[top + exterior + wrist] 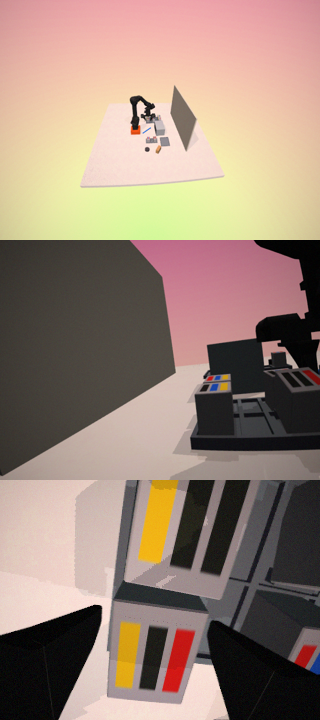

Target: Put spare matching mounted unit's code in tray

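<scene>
My gripper (148, 119) (156, 620) is open and points down at the far rack (152, 122) (253, 443). In the wrist view its fingers stand left and right of a grey spare striped yellow, black and red (153, 657), with nothing gripped. A spare striped yellow, black, black (190, 527) sits beside it. In the exterior view, other spares are striped black, blue, yellow (214, 387), red, blue, yellow (217, 377) and black, black, red (299, 379). The grey box (159, 128) (235, 366) may be the mounted unit; no code shows on it. A flat grey tray (164, 141) holds nothing visible.
A tall dark panel (183, 118) (77, 343) stands beyond the box. A smaller rack (151, 141) with upright blocks lies near the tray. A blue rod (146, 130), a black disc (147, 149) and an orange block (158, 149) lie on the table.
</scene>
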Controlling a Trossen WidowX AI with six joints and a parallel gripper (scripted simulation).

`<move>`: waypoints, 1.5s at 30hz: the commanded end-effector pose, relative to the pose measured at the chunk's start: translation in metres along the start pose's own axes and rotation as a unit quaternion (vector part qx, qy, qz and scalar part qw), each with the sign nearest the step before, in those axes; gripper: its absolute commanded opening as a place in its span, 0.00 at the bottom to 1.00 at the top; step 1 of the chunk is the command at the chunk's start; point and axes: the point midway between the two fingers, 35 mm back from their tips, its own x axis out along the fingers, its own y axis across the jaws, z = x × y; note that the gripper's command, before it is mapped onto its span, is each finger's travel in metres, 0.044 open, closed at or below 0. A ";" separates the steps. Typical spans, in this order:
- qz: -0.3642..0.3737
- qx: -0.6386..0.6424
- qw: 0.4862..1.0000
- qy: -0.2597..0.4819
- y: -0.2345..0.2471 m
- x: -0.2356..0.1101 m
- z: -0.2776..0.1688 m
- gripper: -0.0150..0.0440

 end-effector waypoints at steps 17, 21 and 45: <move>0.000 0.000 1.000 0.000 0.000 0.000 0.000 0.46; 0.000 0.000 1.000 0.000 0.000 0.000 0.000 0.28; 0.003 0.003 1.000 0.000 0.000 -0.079 0.000 0.25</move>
